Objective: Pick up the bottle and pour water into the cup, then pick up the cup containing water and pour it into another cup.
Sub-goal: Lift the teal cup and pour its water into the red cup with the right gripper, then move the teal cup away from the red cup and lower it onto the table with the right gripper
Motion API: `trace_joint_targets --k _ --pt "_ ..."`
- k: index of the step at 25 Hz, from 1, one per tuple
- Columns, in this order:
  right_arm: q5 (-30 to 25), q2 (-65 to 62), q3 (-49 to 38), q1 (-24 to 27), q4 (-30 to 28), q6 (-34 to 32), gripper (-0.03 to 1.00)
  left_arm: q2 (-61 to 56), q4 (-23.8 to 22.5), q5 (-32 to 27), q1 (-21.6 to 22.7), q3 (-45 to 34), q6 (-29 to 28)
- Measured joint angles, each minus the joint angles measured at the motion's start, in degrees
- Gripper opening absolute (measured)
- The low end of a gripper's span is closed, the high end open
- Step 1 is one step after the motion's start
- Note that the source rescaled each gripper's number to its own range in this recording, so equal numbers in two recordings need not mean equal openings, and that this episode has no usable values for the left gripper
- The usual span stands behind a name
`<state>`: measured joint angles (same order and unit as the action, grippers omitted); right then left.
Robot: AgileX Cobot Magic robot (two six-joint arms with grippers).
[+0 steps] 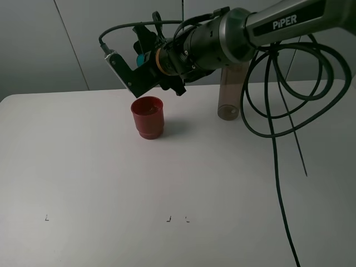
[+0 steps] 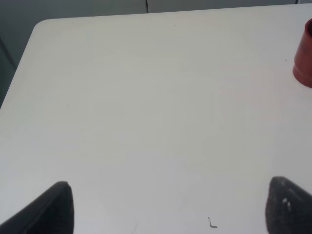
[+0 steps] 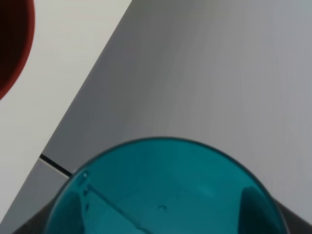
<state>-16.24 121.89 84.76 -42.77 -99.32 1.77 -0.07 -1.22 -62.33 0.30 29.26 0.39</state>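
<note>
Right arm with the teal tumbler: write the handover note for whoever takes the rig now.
Right gripper: shut on the teal translucent plastic tumbler, tipped on its side above the opaque red plastic cup.
Left gripper: open, empty, hanging over bare white table.
Tall smoky grey-brown translucent bottle: upright on the table, behind and to the right of the red cup.
Done: bottle set back down, tumbler picked up and tilted.
Left: finish the pour; no stream is visible, so check the red cup's contents, then set the tumbler down.
</note>
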Motion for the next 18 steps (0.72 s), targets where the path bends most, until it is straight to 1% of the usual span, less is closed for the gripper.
trace_joint_targets --k 5,13,18 --pt "0.9 0.0 0.0 0.0 0.4 -5.9 0.09 0.0 0.0 0.0 0.0 0.0 0.0" --pt "4.9 -0.9 0.0 0.0 8.5 -19.9 0.09 0.0 0.0 0.0 0.0 0.0 0.0" --pt "5.9 -3.1 0.0 0.0 10.9 -26.7 0.09 0.0 0.0 0.0 0.0 0.0 0.0"
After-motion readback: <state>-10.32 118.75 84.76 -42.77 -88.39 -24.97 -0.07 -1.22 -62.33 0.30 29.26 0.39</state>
